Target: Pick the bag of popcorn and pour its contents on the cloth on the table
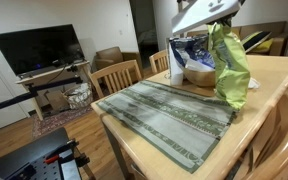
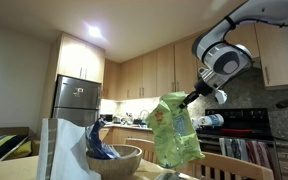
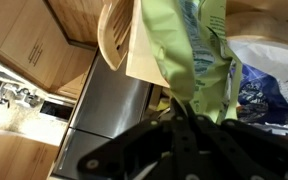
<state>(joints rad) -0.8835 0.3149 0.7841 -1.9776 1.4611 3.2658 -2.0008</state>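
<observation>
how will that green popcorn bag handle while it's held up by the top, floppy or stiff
Probably floppy: the bag of popcorn hangs creased and buckled below the gripper, which pinches its top edge. Likely light for its size, since that small pinch alone seems to carry it. Held at one spot, it may swing or twist when tilted.

Bag of popcorn [image 1: 229, 65]: lime-green is recorded throughout.
Cloth [image 1: 169, 118]: grey-green, crossed lengthwise by darker patterned stripes.
Table [image 1: 279, 75]: light blond wood.
Snack bag [image 1: 187, 48]: blue and white.
Bowl [image 2: 119, 157]: tan wood.
Refrigerator [image 2: 76, 100]: silver-grey.
Kitchen cabinets [image 2: 144, 75]: pale honey wood.
</observation>
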